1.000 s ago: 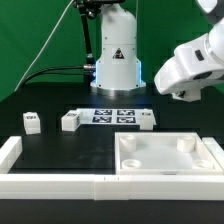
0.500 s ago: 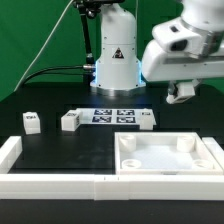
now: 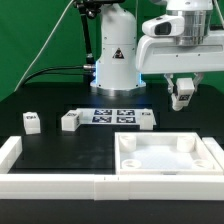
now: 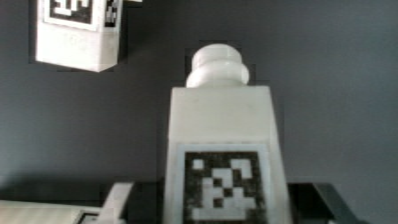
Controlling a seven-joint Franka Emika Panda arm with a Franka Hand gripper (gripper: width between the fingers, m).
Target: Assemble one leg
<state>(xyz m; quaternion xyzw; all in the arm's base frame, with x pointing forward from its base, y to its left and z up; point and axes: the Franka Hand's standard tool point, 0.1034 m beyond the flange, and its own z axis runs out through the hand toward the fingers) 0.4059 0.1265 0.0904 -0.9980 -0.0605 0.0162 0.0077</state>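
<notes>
Right now the pincer point(image 3: 183, 98) is shut tight on a leg point(image 3: 184, 101) and holds it up in the air above the black table point(image 3: 50, 140). It is open only as wide as the leg is thick.

Seen from the wrist, the leg point(image 4: 222, 140) sits between the two sides of the pincer point(image 4: 222, 205). Its black-and-white tag point(image 4: 222, 185) is close to the pincer. Its round peg point(image 4: 219, 65) sticks out from the far end. A loose leg point(image 4: 80, 35) lies on the table well apart from it. I cannot tell which loose leg it is.

In the exterior view, the robot's base point(image 3: 115, 65) is at about ten o'clock from the pincer. The big white panel point(image 3: 168, 172) lies at about six o'clock from it. A second leg point(image 3: 146, 120) rests on the table at about seven o'clock from the held one. The marker board point(image 3: 112, 115) is at nine o'clock from that second leg, just beside it. A third leg point(image 3: 70, 121) and a fourth leg point(image 3: 31, 122) sit farther out at nine o'clock, apart from each other.
</notes>
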